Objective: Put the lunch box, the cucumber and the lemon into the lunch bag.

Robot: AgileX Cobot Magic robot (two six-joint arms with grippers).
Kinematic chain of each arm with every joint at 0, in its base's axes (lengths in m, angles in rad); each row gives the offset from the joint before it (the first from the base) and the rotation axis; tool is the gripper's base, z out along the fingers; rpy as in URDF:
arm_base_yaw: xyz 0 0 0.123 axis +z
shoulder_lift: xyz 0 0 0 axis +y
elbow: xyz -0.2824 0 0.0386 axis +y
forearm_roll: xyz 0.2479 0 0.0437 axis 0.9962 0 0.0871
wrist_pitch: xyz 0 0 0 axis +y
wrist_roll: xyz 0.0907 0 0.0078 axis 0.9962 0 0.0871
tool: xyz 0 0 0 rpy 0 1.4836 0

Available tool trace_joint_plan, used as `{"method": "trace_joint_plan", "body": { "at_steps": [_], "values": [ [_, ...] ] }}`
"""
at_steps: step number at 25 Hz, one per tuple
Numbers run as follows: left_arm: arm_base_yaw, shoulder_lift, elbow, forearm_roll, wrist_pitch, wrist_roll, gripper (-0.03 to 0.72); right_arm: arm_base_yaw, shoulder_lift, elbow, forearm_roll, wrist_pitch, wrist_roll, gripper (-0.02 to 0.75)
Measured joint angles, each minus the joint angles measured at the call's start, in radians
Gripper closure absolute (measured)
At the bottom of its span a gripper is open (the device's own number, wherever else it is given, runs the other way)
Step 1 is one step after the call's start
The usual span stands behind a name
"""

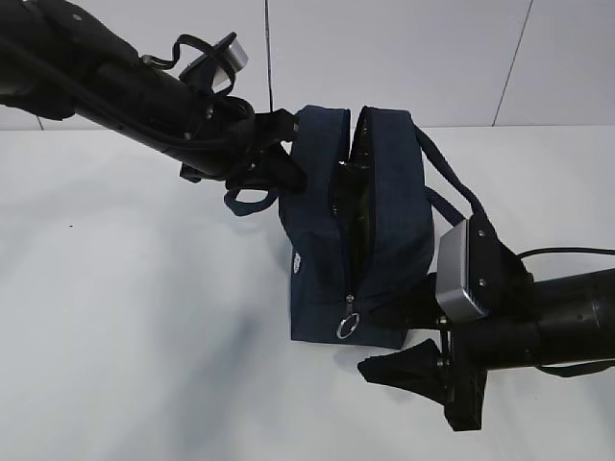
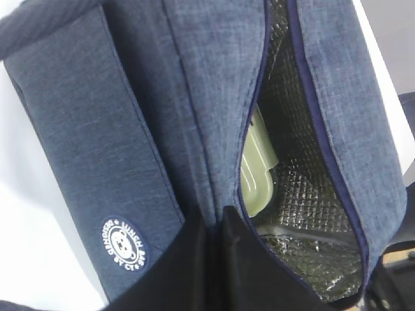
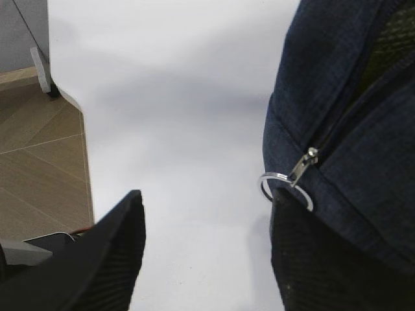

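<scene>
The boxy dark navy fabric lunch bag (image 1: 370, 230) stands unzipped on the white tabletop (image 1: 135, 317), silvery lining showing, with the pale sage-green-lidded lunch box (image 2: 258, 172) inside. Left claw (image 2: 214, 259) is pinched tight on the bag's edge. Right claw (image 3: 207, 253) gapes wide beside the metal ring pull (image 3: 285, 188), holding nothing.

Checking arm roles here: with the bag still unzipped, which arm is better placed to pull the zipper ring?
Right, probably. The right gripper stands open at the zipper ring at the bag's near end. The left gripper is shut on the bag's fabric, apparently steadying it.
</scene>
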Motion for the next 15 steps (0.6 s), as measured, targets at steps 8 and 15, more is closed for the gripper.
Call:
{"method": "trace_joint_plan", "body": {
  "at_steps": [8,15],
  "values": [
    [0.0,0.0,0.0,0.0,0.002,0.0,0.69,0.0,0.076,-0.052,0.0,0.0,-0.001,0.274],
    [0.0,0.0,0.0,0.0,0.002,0.0,0.69,0.0,0.117,-0.061,0.0,-0.004,-0.068,0.274]
  ]
}}
